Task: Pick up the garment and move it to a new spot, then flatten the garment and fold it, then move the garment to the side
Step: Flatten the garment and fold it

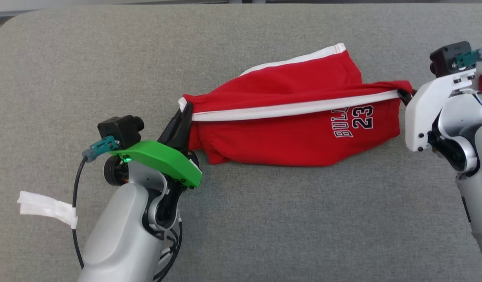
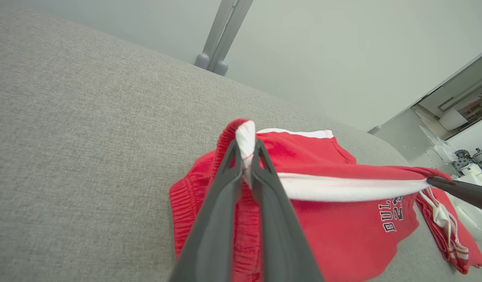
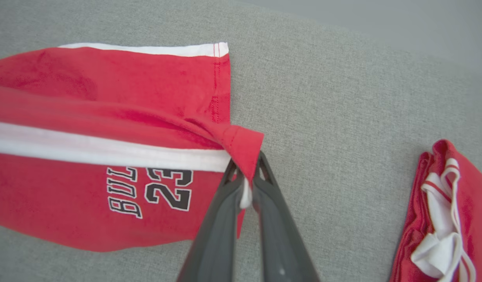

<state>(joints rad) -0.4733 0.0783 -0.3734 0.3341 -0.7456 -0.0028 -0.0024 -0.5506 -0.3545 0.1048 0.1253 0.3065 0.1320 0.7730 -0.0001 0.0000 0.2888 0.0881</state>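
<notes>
Left gripper (image 1: pixel 185 114) clamped on the ribbed waistband corner of the red shorts (image 1: pixel 287 135); right gripper (image 1: pixel 403 94) clamped on the hem corner. One pair, soft knit, white side stripe taut between my two grippers, lower part drooping onto the grey woven cushion (image 1: pixel 264 227). One more red-and-white garment (image 3: pixel 440 211) lies crumpled near my right gripper.

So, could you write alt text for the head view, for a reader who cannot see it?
Red shorts with a white stripe and a "23" print are stretched between the left gripper and the right gripper, over a grey fabric surface. Each gripper is shut on one end of the cloth.
</notes>
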